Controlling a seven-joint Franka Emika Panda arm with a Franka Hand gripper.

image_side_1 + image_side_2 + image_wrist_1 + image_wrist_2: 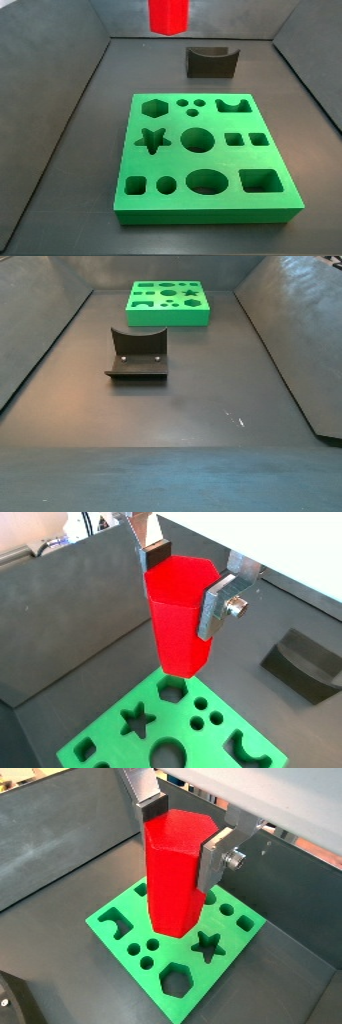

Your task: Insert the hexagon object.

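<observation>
Two pads of my pincer (187, 580) clamp the hexagon object (179, 617) near its top, mid-frame; it looks rigid, light, slick, hanging above the green board (187, 953).

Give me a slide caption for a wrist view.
Gripper holds the red hexagon object above the green board.

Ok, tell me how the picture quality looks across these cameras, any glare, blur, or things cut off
In both wrist views the gripper and the hexagon object it holds are sharp and evenly lit, with bright washed-out background behind. In a side view the peg is cut off by the frame edge, while the green board is crisp. In the other side view the board sits small and far, the fixture nearer.
</observation>
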